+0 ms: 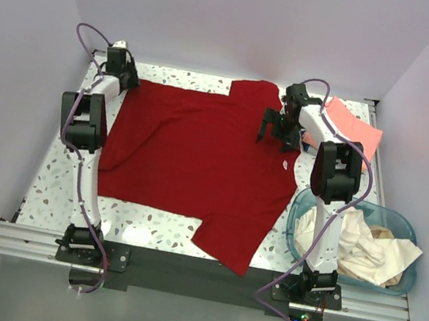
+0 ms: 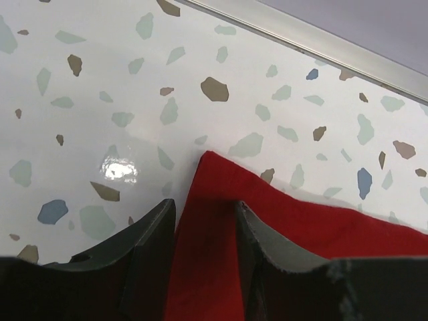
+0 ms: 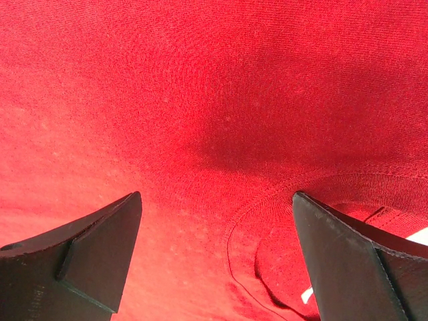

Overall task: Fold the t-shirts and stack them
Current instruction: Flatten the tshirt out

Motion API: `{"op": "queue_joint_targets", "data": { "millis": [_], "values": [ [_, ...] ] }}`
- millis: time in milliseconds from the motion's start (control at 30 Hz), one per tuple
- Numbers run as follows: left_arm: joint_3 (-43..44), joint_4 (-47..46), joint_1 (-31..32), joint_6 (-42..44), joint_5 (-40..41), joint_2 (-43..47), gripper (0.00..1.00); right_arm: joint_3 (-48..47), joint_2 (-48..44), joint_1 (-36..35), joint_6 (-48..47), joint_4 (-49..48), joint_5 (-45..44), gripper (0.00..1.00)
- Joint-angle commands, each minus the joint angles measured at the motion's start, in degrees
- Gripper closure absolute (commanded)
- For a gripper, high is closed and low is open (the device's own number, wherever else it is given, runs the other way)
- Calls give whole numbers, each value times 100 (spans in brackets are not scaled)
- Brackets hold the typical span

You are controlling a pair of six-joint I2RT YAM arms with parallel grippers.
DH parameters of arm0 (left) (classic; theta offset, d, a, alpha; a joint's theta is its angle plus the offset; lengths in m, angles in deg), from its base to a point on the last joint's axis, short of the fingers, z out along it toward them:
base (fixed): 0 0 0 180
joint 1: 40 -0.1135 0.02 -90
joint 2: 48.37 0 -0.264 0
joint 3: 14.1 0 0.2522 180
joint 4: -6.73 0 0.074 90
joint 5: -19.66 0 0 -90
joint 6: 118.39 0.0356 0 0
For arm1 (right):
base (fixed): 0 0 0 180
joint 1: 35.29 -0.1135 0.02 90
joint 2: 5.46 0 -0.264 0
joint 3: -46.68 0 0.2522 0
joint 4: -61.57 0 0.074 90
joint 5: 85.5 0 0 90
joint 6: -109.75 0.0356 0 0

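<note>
The dark red t-shirt (image 1: 198,158) lies spread flat across the table, with its small white neck label (image 1: 286,166) at the right. My left gripper (image 1: 122,71) is low at the shirt's far left corner. In the left wrist view the left gripper (image 2: 204,221) has its jaws a little apart, with the red corner (image 2: 207,174) lying flat between them. My right gripper (image 1: 274,129) hovers wide open over the shirt by the collar. The right wrist view shows the right gripper (image 3: 217,221) and the collar seam (image 3: 267,200). A salmon-pink shirt (image 1: 355,127) lies at the back right. Cream-white shirts (image 1: 362,245) fill the basket.
The translucent teal basket (image 1: 412,220) stands at the right front beside the right arm's base. A metal rail (image 2: 301,40) edges the far side of the speckled table (image 1: 53,182). White walls close in the left, back and right.
</note>
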State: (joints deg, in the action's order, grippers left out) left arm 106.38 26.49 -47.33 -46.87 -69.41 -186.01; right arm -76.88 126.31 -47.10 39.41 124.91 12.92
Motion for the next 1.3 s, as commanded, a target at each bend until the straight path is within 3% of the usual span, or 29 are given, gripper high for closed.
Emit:
{"op": "queue_joint_targets", "data": {
  "millis": [0,167,600,1267],
  "values": [
    [367,-477,30,-41,109,-218,56,108,420,39,-24,139,45,2],
    [692,-415,30,-129,171,-439,61,108,420,47,-15,174,80,2],
    [780,-380,57,-226,364,-325,100,187,438,39,-6,175,63,2],
    [1343,-1162,-31,-912,232,-790,100,222,569,39,-41,315,-16,2]
  ]
}}
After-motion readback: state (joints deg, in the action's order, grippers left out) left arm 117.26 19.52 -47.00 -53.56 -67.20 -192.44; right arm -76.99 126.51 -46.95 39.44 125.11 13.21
